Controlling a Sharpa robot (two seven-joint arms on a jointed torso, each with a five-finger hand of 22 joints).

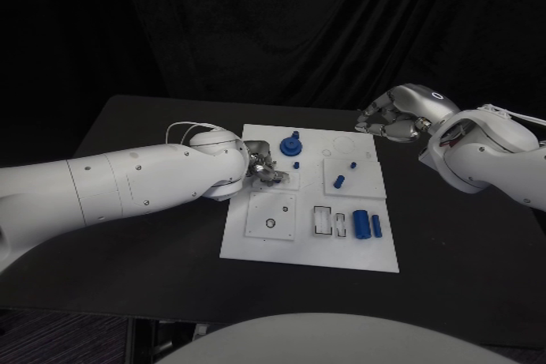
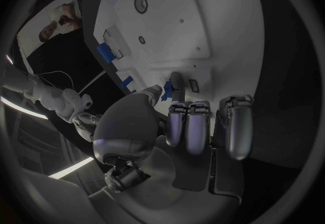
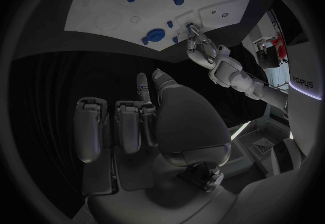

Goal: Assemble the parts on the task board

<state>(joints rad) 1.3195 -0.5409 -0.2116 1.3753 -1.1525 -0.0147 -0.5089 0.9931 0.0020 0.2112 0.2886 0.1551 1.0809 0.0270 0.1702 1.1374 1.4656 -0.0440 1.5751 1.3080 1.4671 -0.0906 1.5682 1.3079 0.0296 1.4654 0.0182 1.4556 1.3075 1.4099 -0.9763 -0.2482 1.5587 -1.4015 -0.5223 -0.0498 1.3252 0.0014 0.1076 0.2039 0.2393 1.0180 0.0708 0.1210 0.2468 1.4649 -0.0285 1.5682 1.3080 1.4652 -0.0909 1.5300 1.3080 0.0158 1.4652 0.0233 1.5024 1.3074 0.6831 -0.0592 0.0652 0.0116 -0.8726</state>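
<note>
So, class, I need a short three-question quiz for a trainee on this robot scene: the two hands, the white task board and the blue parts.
1. True or false: the right hand hangs off the task board, beyond its far right corner.
2. Which hand is at the small blue part on the board's left half? A) left hand B) right hand C) both
3. Fill in: the blue round-based part stands at the board's ____ edge (near or far).

Key: 1 true; 2 A; 3 far.
</note>
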